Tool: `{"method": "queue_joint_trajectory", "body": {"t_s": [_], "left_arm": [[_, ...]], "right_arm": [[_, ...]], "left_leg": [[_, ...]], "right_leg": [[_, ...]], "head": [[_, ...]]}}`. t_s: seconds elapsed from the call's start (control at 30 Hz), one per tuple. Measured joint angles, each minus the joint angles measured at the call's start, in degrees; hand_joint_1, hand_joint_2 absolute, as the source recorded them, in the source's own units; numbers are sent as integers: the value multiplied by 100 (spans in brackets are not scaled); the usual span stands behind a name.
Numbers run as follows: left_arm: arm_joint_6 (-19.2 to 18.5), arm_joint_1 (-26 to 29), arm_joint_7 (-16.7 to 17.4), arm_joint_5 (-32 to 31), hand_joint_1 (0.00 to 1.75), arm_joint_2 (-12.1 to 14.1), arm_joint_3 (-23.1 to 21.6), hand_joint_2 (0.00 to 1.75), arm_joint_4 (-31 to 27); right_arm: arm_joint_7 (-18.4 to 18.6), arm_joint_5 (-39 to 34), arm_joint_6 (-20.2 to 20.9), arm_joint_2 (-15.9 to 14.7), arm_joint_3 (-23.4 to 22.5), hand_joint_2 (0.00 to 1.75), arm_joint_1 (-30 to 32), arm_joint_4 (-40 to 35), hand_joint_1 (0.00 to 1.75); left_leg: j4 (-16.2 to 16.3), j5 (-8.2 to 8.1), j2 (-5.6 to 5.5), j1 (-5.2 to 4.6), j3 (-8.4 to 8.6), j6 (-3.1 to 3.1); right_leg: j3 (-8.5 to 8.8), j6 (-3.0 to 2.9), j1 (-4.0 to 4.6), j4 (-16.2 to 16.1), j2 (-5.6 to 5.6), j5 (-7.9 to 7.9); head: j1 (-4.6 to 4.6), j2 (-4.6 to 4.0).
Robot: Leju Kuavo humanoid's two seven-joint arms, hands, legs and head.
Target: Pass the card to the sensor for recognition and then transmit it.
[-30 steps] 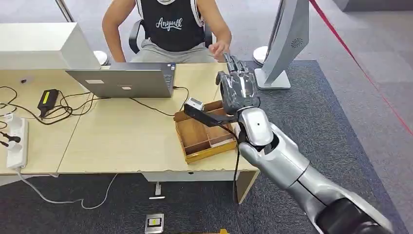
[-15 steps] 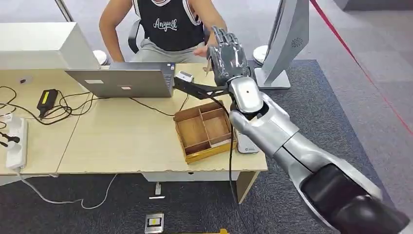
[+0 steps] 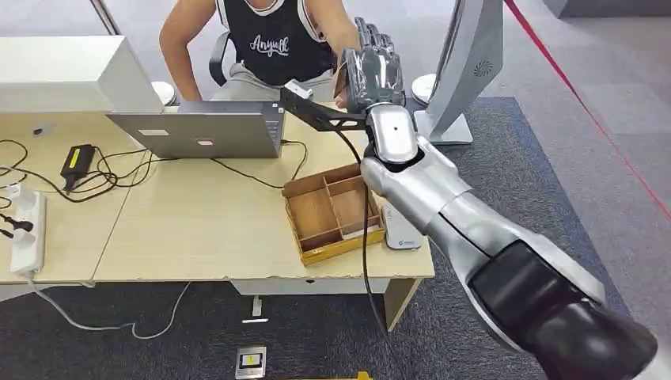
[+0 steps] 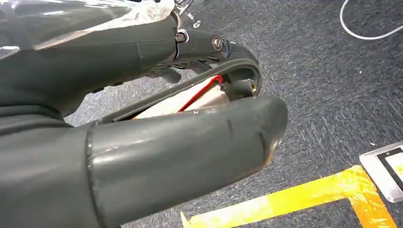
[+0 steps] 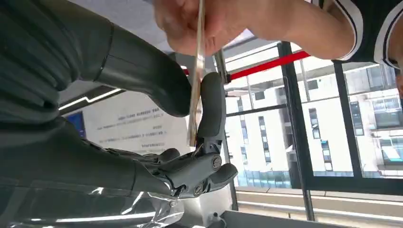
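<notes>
The right hand [image 3: 373,73] pinches the card [image 5: 196,80] between thumb and a finger beyond the tabletop's [image 3: 198,229] far edge. A person's hand [image 5: 199,23] grips the card's other end. The left hand [image 4: 142,118] hangs over carpet, fingers curled.

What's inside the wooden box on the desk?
The wooden box has dividers, and the compartments in view look bare except for a white item in the front right one. The right arm crosses its far right corner, so that bit is covered. Beside the box sits a white sensor.
</notes>
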Motion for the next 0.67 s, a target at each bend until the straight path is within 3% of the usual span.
{"method": "queue_joint_trajectory", "body": {"t_s": [0.43,0.47,0.5,0.53,0.67], "left_arm": [[15,27,-31,65,0,19,-92,0,0],[17,41,-33,85,0,22,-92,0,0],[17,58,-35,96,0,28,-92,0,2],[17,75,-37,103,0,33,-92,0,2],[17,146,-72,146,0,52,-92,0,2]], "right_arm": [[66,-50,-57,362,17,175,-33,660,175],[66,-52,-57,378,26,175,-36,697,161],[66,-59,-55,396,33,175,-37,730,105],[66,-59,-54,409,39,175,-38,762,0],[66,-46,-52,450,72,175,-40,874,0]], "left_leg": [[0,0,0,0,0,0],[0,0,0,0,1,0],[0,0,1,0,1,0],[0,0,1,0,1,0],[0,0,1,0,1,0]], "right_leg": [[0,0,0,-1,0,0],[0,0,0,-1,0,0],[0,0,0,-1,0,0],[-1,0,0,-1,0,0],[0,0,0,-1,0,0]], "head": [[0,0],[2,2],[0,2],[0,2],[0,0]]}}
